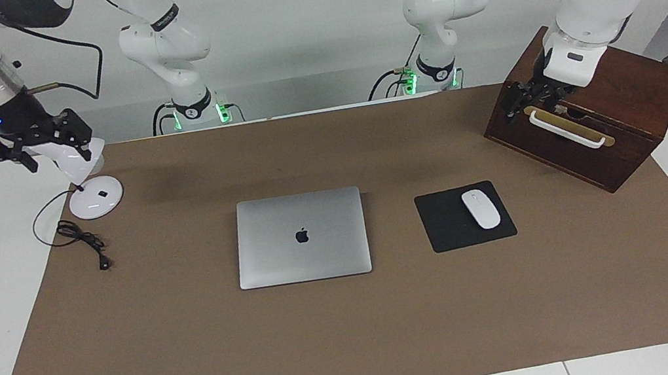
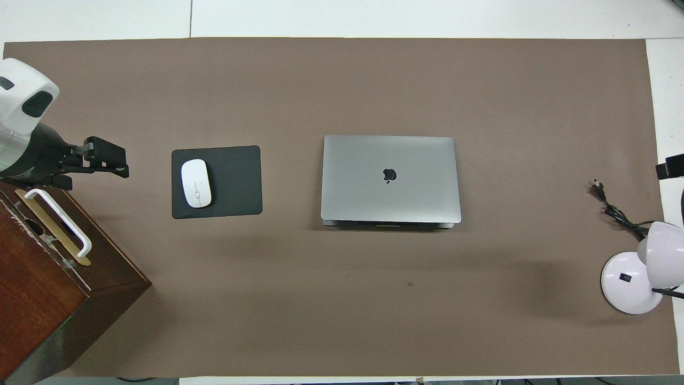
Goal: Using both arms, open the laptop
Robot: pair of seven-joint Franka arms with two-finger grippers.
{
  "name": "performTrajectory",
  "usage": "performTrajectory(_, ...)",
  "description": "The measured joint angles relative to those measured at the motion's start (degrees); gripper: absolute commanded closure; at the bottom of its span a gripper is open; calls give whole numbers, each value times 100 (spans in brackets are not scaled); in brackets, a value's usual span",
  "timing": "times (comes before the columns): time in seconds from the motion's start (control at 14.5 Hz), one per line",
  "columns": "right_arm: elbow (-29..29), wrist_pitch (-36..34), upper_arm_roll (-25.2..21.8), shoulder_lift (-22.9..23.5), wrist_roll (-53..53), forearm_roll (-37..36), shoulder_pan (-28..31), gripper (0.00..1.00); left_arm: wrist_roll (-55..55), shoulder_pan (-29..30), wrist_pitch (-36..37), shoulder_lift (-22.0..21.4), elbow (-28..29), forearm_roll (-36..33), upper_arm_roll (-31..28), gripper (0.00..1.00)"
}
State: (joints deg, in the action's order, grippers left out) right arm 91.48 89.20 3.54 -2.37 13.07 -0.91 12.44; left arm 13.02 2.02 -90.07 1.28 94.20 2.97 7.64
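Observation:
The laptop [image 1: 300, 237] lies closed and flat in the middle of the brown mat, apple logo up; it also shows in the overhead view [image 2: 390, 179]. My left gripper [image 1: 531, 96] hangs at the wooden box's top edge by its white handle, toward the left arm's end of the table; in the overhead view [image 2: 102, 158] it sits between the box and the mouse pad. My right gripper [image 1: 30, 141] is raised over the white lamp at the right arm's end; only its edge [image 2: 671, 167] shows from overhead. Neither gripper touches the laptop.
A black mouse pad [image 1: 446, 227] with a white mouse [image 1: 481, 209] lies beside the laptop toward the left arm's end. A dark wooden box [image 1: 620, 128] with a white handle [image 1: 565, 128] stands there too. A white desk lamp [image 1: 96, 198] and its black cable [image 1: 80, 240] lie at the right arm's end.

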Motion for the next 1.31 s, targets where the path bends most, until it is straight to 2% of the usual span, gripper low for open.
performTrajectory(0.97, 39, 122, -10, -5, -170, -1, 85, 0, 0, 0, 5, -37, 0, 0, 0, 0)
performTrajectory(1.31, 63, 445, -9, -6, -301, 5, 85, 0, 1, -24, 9, -62, 0, 0, 83, 0)
